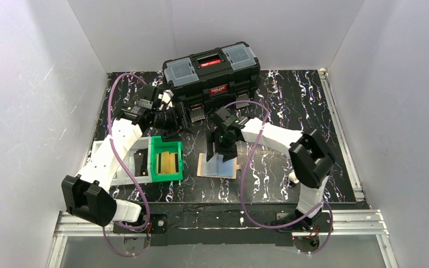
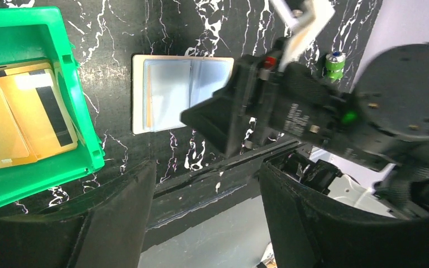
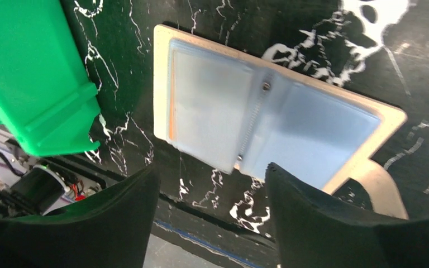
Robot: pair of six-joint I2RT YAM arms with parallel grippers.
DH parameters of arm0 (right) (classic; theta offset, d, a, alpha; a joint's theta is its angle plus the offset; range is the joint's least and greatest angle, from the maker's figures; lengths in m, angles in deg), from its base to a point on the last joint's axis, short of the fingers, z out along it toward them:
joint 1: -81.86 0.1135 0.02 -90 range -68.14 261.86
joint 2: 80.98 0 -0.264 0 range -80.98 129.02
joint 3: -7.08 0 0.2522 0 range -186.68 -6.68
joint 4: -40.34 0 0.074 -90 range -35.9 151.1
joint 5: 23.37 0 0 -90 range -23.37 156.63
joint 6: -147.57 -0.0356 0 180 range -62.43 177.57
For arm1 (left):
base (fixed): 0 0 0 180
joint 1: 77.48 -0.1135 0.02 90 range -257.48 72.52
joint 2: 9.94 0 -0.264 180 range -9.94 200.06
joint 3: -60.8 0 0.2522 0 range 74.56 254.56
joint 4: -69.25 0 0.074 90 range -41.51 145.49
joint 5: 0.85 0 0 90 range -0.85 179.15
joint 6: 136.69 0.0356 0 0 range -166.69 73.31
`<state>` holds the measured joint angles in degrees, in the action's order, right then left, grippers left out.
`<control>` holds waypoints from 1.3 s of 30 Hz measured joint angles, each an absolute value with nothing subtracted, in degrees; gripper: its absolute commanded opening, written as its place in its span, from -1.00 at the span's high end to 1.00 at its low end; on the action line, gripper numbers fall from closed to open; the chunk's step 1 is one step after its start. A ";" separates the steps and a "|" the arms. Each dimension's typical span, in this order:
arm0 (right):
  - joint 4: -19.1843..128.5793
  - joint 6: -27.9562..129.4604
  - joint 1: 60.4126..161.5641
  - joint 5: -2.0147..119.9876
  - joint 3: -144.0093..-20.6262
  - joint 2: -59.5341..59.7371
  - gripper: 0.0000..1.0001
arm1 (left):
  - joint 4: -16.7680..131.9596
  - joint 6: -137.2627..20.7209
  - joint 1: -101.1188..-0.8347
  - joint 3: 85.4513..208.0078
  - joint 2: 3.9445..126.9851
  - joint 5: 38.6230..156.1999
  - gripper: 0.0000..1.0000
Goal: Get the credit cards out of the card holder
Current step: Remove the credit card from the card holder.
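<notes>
Nearest on the table [image 1: 290,111], at its near left, a green bin [image 1: 166,175] sits against a white tray [image 1: 127,180]. The bin holds yellow-tan cards [image 2: 28,111] and stands just left of the work, so it looks like the drop place for whatever comes out. Just right of it, and apart from it, the card holder [image 1: 223,167] lies spread flat with its inside up, which leaves both clear sleeves open to reach from above. The credit cards [image 3: 201,111] are in the green bin; a light blue face shows through the plastic, and an orange edge runs along the outer side of the sleeve nearer the bin. Cards are already out, so I judge the task to be well along. The right gripper [image 3: 211,181] hangs over the holder's far part, pointing down, fingers spread with nothing between them, set, I think, to come down on a sleeve or a card edge. Whether it touches the holder I cannot tell. Farther back and left, beyond the bin, the left gripper [image 2: 206,173] is likewise spread and empty, its camera facing the holder, perhaps ready to pin the holder down. Farthest back stands a black toolbox [image 1: 212,70], its lid down.
</notes>
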<state>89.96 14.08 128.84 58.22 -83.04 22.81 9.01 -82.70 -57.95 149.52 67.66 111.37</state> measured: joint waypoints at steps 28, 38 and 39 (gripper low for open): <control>98.00 17.65 133.02 64.87 -92.48 36.25 0.66 | 10.06 -82.29 -60.88 146.02 66.61 115.39 -0.35; 93.70 17.67 130.11 60.26 -87.61 34.13 0.78 | 11.59 -82.29 -60.13 140.97 68.23 115.74 -0.08; 92.82 17.60 129.74 59.45 -86.78 33.74 0.79 | 11.81 -82.35 -59.74 140.64 68.73 115.72 -0.04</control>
